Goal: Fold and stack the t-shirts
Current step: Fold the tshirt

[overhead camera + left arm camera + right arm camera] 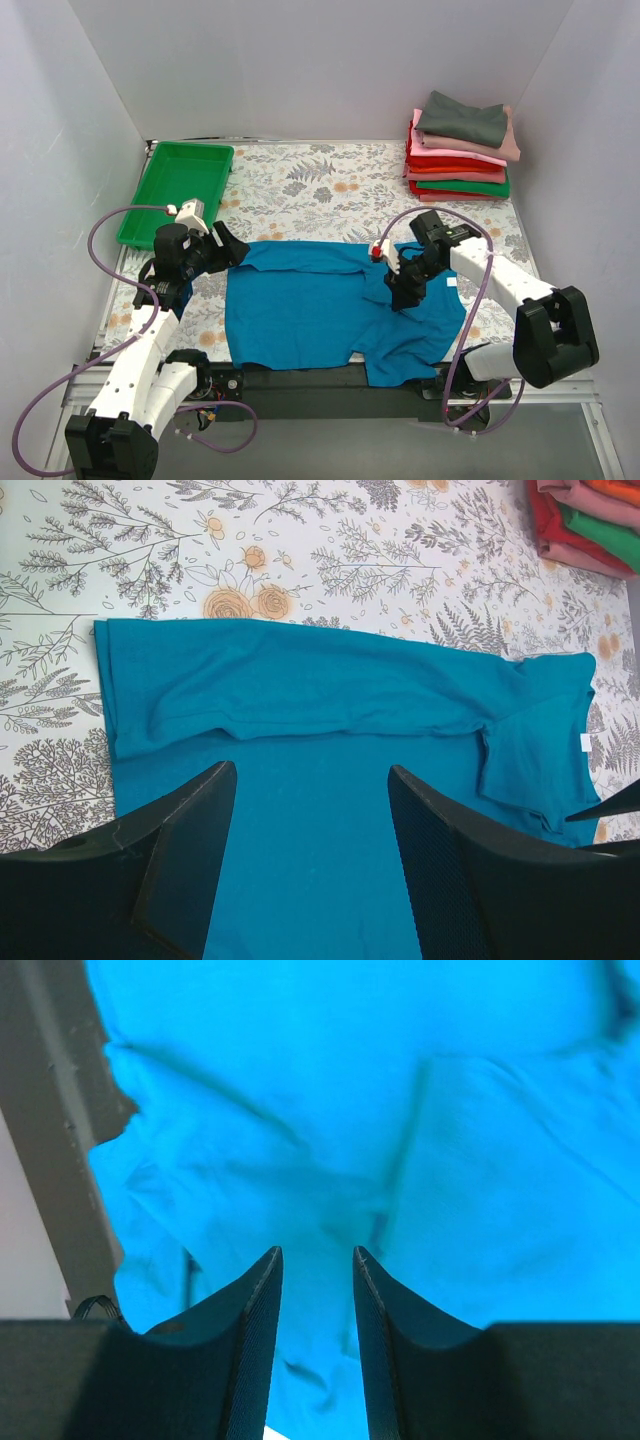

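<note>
The teal tee (pixel 300 310) lies flat on the table (pixel 300 185), toward 6 o'clock, with its near hem at the table's edge. Its 12 o'clock long edge is turned in toward the middle as one band running the whole length; that looks like the first fold, and it is the only one made. The near long edge is unfolded, and the sleeve end at 3 o'clock, where the label (pixel 586 742) shows, is rumpled and lumpy.

The stack (pixel 460 150) of folded tees sits in the 1 o'clock corner, well apart from the teal tee: grey on top, then pink, red and green. So most of the pile seems done, and this tee is early in its folding. It needs the near edge turned in, a fold across its length, then a carry to the stack.

The left gripper (pixel 228 245) hovers at the tee's 10 o'clock corner, jaws wide apart and holding nothing. The right gripper (pixel 318 1255) hangs over the rumpled cloth at 3 o'clock, jaws a narrow gap apart; cloth shows below them, with none pinched between them as far as I can tell.

The tray (pixel 185 180) at 10 o'clock has no part in this
</note>
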Controlling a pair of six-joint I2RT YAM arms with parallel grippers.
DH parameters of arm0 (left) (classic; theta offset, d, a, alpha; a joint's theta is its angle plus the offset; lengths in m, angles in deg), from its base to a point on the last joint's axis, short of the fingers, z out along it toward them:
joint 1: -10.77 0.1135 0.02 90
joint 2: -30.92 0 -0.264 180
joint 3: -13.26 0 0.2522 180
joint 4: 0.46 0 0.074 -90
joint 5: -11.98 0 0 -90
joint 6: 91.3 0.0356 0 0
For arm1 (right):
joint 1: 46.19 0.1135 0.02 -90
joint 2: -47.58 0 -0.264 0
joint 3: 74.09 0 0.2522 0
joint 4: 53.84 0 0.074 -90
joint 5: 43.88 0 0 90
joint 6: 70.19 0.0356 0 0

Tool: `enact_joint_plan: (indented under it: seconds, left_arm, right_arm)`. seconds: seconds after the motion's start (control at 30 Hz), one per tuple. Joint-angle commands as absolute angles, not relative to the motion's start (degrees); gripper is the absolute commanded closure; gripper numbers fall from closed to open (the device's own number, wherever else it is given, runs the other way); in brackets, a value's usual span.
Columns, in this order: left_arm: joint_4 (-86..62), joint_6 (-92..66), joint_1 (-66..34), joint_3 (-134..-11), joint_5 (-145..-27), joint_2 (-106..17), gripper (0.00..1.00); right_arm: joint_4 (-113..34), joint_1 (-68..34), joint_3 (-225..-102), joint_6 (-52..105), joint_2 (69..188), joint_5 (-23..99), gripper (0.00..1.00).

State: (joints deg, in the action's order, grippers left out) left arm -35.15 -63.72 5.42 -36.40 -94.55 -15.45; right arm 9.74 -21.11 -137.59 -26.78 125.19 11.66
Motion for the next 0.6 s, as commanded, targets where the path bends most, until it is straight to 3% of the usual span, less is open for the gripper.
enact_joint_plan:
  seconds: [0.0, 0.57]
  left_arm:
    - [-34.5, -63.2, 5.6, -35.7, -94.1, -14.3, 0.39]
    - [-34.2, -63.1, 5.6, -35.7, -94.7, -14.5, 0.39]
  right_arm:
    - [11.0, -25.8, -139.2, -28.0, 122.6, 7.4, 0.59]
    - [8.9, -37.1, -136.5, -29.3, 120.1, 0.9, 0.59]
